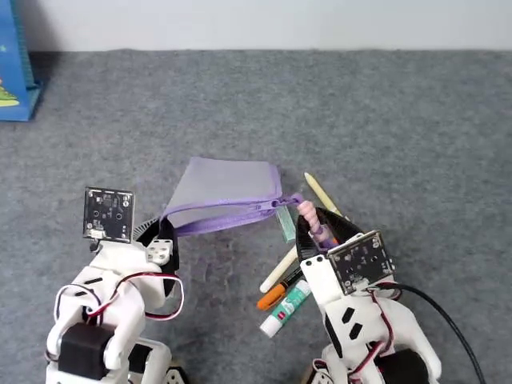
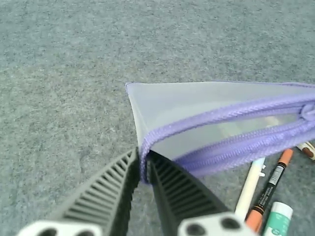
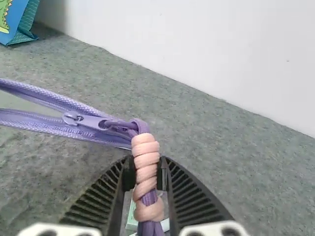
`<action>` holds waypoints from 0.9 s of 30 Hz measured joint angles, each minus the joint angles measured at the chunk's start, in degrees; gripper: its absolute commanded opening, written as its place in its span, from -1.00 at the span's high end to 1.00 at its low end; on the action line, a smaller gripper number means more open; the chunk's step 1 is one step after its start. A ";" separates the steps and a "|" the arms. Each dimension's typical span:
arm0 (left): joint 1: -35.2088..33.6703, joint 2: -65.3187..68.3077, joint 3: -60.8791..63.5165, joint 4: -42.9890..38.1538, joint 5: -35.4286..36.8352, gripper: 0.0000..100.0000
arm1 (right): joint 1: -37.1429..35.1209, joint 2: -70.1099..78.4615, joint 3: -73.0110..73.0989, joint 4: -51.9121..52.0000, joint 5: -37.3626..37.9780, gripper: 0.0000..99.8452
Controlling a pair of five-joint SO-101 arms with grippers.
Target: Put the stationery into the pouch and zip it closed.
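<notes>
Grey felt-like table, both arms at its 6 o'clock edge. The lilac pouch sits near the middle of the table, spanned between the two claws with its zip edge facing the arms. The left gripper is pressed together on the pouch's 8 o'clock corner, pinching the end of the zip tape between its ribbed fingers. The right gripper is at the pouch's 4 o'clock end, closed on the pink cord that hangs from the zip slider. The slider sits at that same end, and in the left wrist view the two purple zip tapes stand apart, so the mouth is open. The stationery lies on the table outside the pouch. At its 5 o'clock, just beside the right arm, are a white pen, an orange marker and a glue stick with a green body and a white cap, close together and roughly parallel. A pale green block is just under the zip end. A cream pencil is at the pouch's 3 o'clock, lying at a slant. A blue box is at the table's 10 o'clock corner, well apart from everything else
</notes>
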 measured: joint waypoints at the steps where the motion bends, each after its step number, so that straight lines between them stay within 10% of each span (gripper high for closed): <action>1: 0.00 0.00 0.00 0.00 0.00 0.98 | 0.00 0.00 0.00 0.00 0.00 0.98; 27: -0.09 0.09 7.74 -4.57 1.93 0.53 | -7.38 -0.44 -4.66 3.43 0.00 0.98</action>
